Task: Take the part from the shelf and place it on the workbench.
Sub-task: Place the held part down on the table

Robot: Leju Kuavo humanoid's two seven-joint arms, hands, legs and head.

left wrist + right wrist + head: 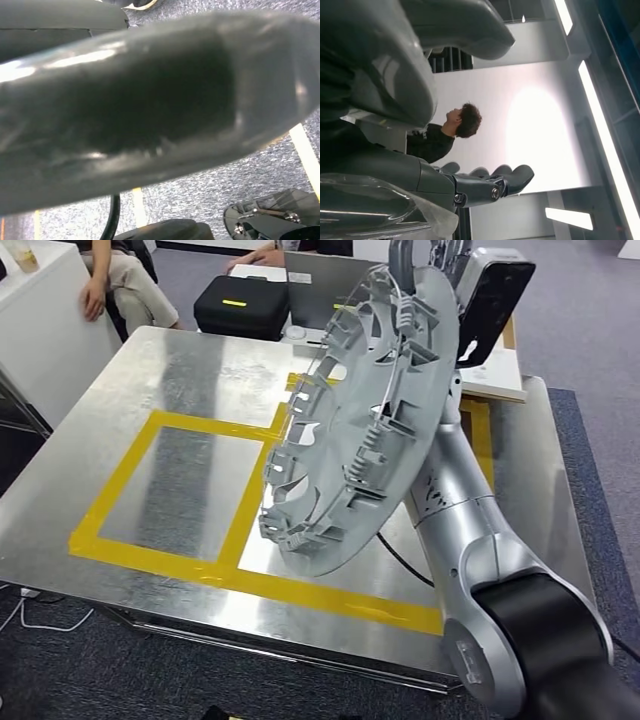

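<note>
You are looking down from the robot's head at a large metal table (151,390) with a shiny, brushed surface, marked with yellow tape (249,495) that outlines rectangular areas. Above the table's right half, the silver right arm (483,540) rises from the lower right and holds up the part (362,420), a big grey round disc with ribs and clips on its inner face. The disc is tilted steeply, its ribbed side facing you, and it is in the air, not resting on the table. The right robot hand (395,90) grips the disc near its upper rim; in the right wrist view the thick thumb presses one side while the darker fingers (497,182) stretch along the other. You cannot tell whether the left robot hand is spread or closed, because its wrist view is blurred. Beyond the table lie a black case (241,305) and a laptop (324,285), and two seated people (121,280) are partly visible.
</note>
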